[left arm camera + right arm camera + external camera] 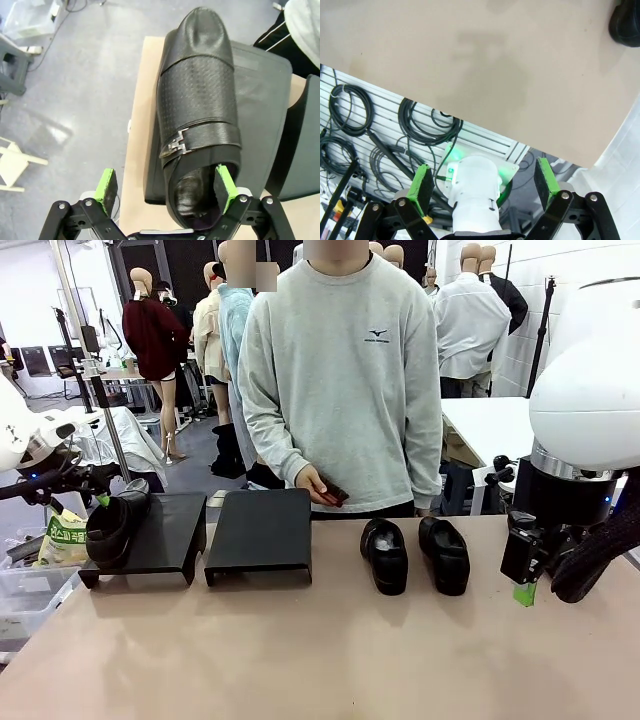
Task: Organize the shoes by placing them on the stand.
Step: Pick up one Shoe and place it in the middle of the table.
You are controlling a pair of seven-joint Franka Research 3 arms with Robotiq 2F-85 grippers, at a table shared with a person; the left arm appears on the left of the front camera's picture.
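Our left fingers [106, 186] stand apart about the heel of one shoe [197, 110] on the stand [165, 530] at the tabletop's [300, 660] left edge; two shoes [385, 555] near the far edge point toes toward us, nearer our right fingers [525, 592], likewise apart

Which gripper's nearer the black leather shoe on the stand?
Left. Left gripper open over the heel of the black leather shoe; right gripper open far across the table.
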